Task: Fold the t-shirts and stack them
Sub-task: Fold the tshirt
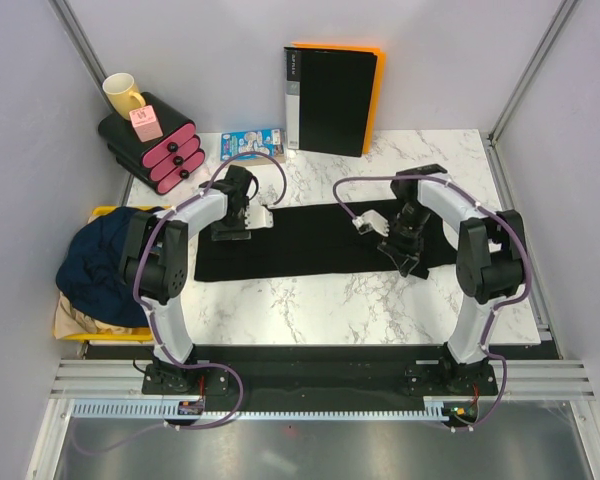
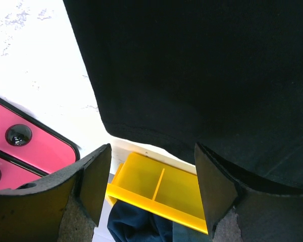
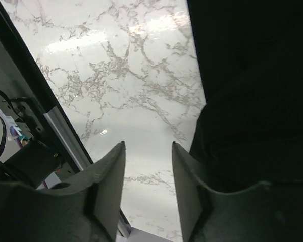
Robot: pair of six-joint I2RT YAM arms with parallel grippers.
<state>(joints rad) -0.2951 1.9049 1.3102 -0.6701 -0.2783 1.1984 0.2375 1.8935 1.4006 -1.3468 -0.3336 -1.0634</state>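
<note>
Far left of the overhead view: navy tee [image 1: 92,262] bunched in the yellow bin [image 1: 64,330], tan tee [image 1: 77,318] under it, mostly hidden. Left gripper [image 2: 152,148] hangs over the black tee's left end, jaws apart, nothing btwn them. Black tee [image 1: 310,240] lies flat mid-frame as a long band. Right gripper [image 3: 148,146] at its right end, jaws parted over bare marble tabletop [image 3: 116,75], empty. Cloth looks light and limp, will prob sag, so I'd pinch hems/corners. Black on black: can't read folds, sleeves or layers.
</note>
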